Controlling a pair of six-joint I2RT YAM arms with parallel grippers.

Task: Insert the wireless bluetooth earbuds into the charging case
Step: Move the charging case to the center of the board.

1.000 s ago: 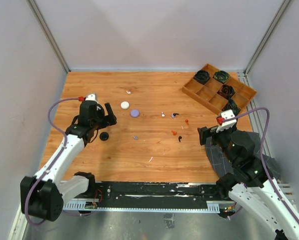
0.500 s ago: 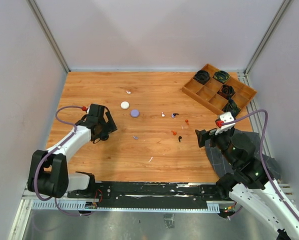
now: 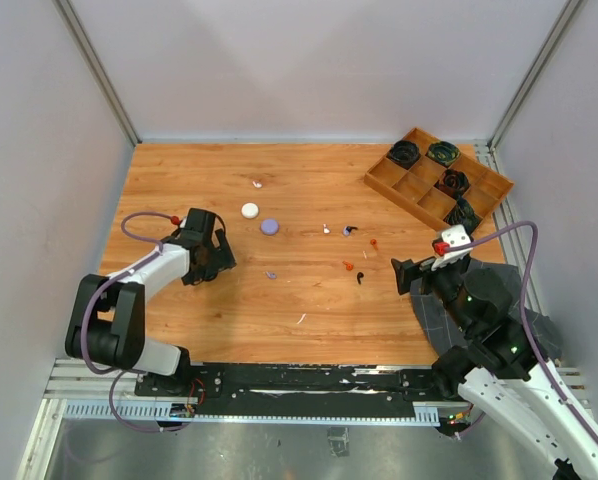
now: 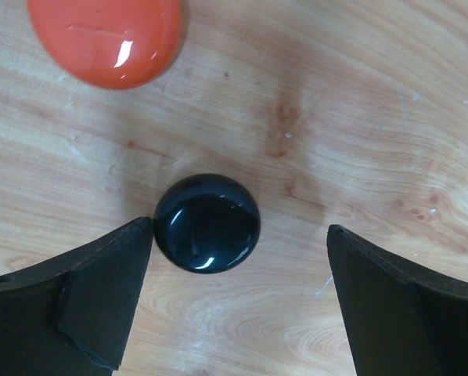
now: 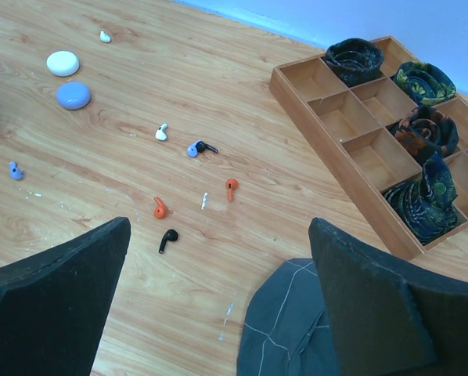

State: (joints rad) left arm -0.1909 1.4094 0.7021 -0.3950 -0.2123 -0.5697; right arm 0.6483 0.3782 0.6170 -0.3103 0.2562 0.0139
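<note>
From above, the left gripper (image 3: 213, 264) covers what is under it, so two of the cases do not show there. The left wrist view shows them. The black case (image 4: 207, 222) lies on the wood between the wide-open fingers, close to one finger and apart from the other. Nothing is held. The orange case (image 4: 105, 39) lies just past it, cut off by the top edge. The right gripper (image 5: 220, 227) is wide open too and holds nothing. A dark cloth (image 5: 285, 313) lies below it, partly cut off. One purple-and-black bit (image 5: 201, 148) may be one bud or two; I cannot tell. Some thin white scraps (image 5: 205, 200) are too small to make out. The worktop (image 3: 179, 180) is brown wood with pale walls (image 3: 329, 70) on three sides and a metal rail (image 3: 299, 380) at the near edge. There are four cases; the other two are the white case (image 5: 63, 63) and the purple case (image 5: 73, 95), side by side. The buds lie loose on the wood, none in a case: a far white bud (image 5: 105, 36), a near white bud (image 5: 162, 131), an orange bud (image 5: 232, 187), a second orange bud (image 5: 160, 207), a black bud (image 5: 168, 240) and a purple bud (image 5: 15, 170). A wooden tray (image 5: 340, 117) at the far right holds four black bundles (image 5: 355, 55).
</note>
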